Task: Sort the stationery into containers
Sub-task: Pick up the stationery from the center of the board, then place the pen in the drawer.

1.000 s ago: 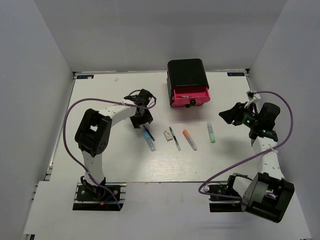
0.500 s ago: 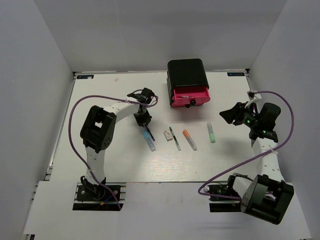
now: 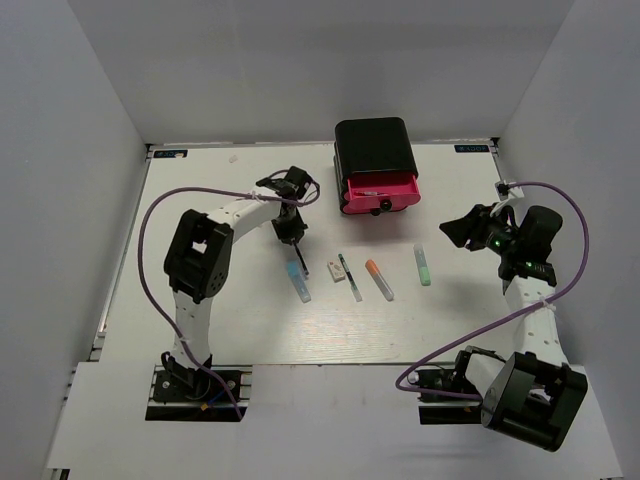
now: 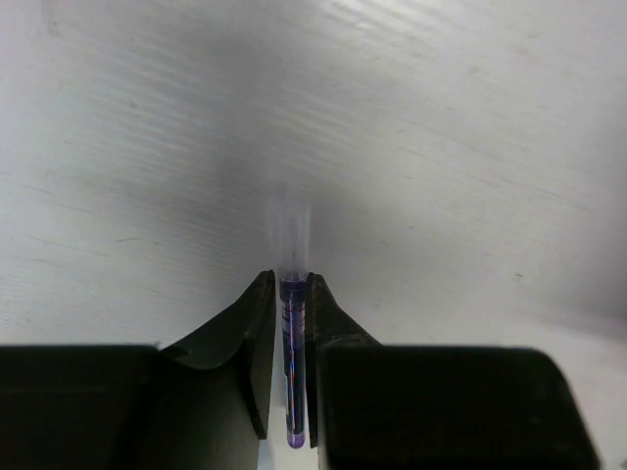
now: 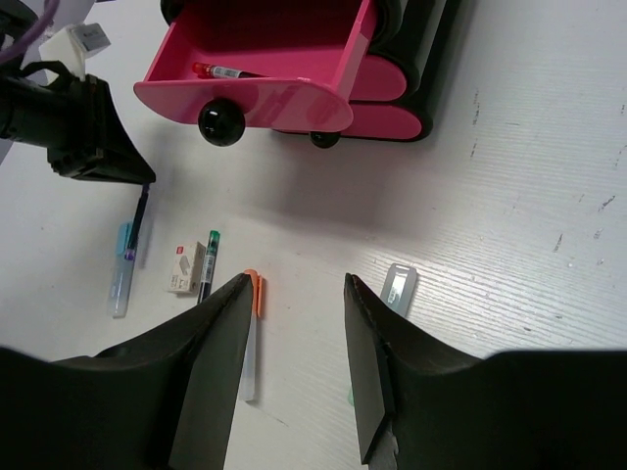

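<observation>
My left gripper (image 3: 290, 232) is shut on a thin dark purple pen (image 4: 291, 343), which runs between its jaws (image 4: 291, 279) and slants down toward the table (image 5: 140, 220). Right beside it lies a light blue pen (image 3: 298, 282). In a row to the right lie a white eraser (image 3: 334, 267), a dark green-tipped pen (image 3: 348, 276), an orange-capped pen (image 3: 379, 280) and a pale green pen (image 3: 422, 265). The black cabinet (image 3: 374, 148) has its top pink drawer (image 3: 380, 190) pulled out, and a red-white pen (image 5: 227, 71) lies inside. My right gripper (image 5: 297, 284) hovers open, right of the row.
White walls close in the table on the left, back and right. Purple cables loop from both arms over the table's sides. Two lower pink drawers (image 5: 377, 98) are pushed in.
The left jaws have closed on the dark purple pen, and that wrist has shifted slightly toward the cabinet. The right arm has stayed put.
</observation>
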Action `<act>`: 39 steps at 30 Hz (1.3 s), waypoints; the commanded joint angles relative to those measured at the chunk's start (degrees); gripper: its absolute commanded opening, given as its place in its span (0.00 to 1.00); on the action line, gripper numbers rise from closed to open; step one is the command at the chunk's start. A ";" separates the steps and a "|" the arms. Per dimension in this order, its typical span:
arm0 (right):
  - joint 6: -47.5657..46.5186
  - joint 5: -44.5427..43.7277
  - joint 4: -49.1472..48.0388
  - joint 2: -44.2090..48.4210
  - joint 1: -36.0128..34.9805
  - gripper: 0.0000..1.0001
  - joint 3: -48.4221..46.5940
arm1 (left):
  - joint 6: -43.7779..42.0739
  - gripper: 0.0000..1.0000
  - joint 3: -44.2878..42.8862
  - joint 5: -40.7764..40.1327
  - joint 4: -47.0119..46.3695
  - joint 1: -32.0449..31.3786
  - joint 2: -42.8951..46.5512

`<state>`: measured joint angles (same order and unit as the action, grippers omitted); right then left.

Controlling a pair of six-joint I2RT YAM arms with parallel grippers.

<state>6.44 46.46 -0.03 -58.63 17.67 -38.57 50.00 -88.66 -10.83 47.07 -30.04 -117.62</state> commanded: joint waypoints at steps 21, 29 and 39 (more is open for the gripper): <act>0.50 -0.14 -2.87 1.15 0.26 0.48 -0.02 | 26.29 0.00 0.35 -0.05 -47.32 -4.67 18.32; 0.33 -0.14 -3.22 1.06 0.26 0.48 0.07 | 25.68 0.00 -7.48 -13.68 -49.71 -9.59 9.26; 0.24 -0.23 -3.31 0.80 0.43 0.48 -0.02 | 15.05 0.00 -16.36 -30.80 -49.18 -17.24 3.37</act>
<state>6.98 46.41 -0.60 -58.46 17.67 -38.57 70.46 -101.10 -32.51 -1.21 -45.30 -116.07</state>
